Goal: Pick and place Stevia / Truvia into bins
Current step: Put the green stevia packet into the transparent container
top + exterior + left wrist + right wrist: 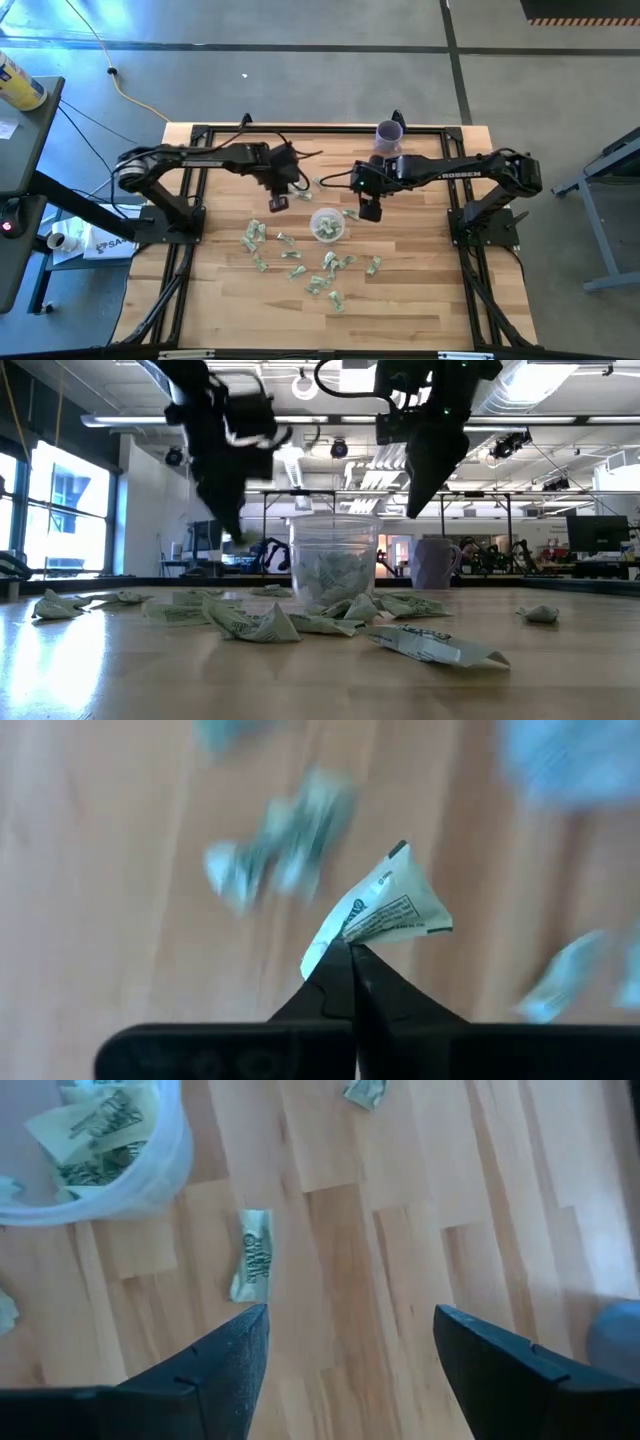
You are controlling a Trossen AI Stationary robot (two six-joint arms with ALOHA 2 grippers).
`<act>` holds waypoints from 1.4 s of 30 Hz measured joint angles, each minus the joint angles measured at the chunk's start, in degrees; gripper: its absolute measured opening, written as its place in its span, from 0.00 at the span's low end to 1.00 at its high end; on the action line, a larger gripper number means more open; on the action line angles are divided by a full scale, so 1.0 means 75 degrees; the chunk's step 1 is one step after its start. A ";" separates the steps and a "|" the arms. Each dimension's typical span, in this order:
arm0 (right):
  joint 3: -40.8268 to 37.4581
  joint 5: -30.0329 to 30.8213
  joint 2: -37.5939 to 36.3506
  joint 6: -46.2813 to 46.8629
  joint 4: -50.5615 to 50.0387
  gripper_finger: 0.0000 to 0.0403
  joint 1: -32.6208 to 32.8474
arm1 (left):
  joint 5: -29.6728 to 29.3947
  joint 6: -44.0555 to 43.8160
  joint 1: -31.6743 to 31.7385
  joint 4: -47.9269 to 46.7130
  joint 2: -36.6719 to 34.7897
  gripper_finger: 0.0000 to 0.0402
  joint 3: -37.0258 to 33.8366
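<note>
Several crinkled pale green and white Stevia packets (318,272) lie scattered on the wooden table around and in front of the clear cup (326,224). The cup stands upright with several packets inside (95,1125). My left gripper (278,203) hangs to the left of the cup, shut on one packet (388,908). To the cup's right, my right gripper (370,211) hovers open above the table. A loose packet (252,1255) lies flat just beyond its fingertips (350,1315). My left gripper pinches the packet by one corner (336,938) between its two fingertips. The fingers come from above, slanting steeply down. The rest of the packet sticks out beyond the tips, bent, and is lifted clear of the table.
A purple cup (389,133) stands at the table's far edge, behind my right arm. A black frame (300,128) runs around the table's far side and down both sides. Bare wood lies along the near edge.
</note>
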 joint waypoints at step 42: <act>-0.2015 0.0016 -0.1154 0.2556 0.2482 0.67 0.0884 | -0.0184 -0.0198 -0.2129 0.0649 0.0961 0.35 0.1883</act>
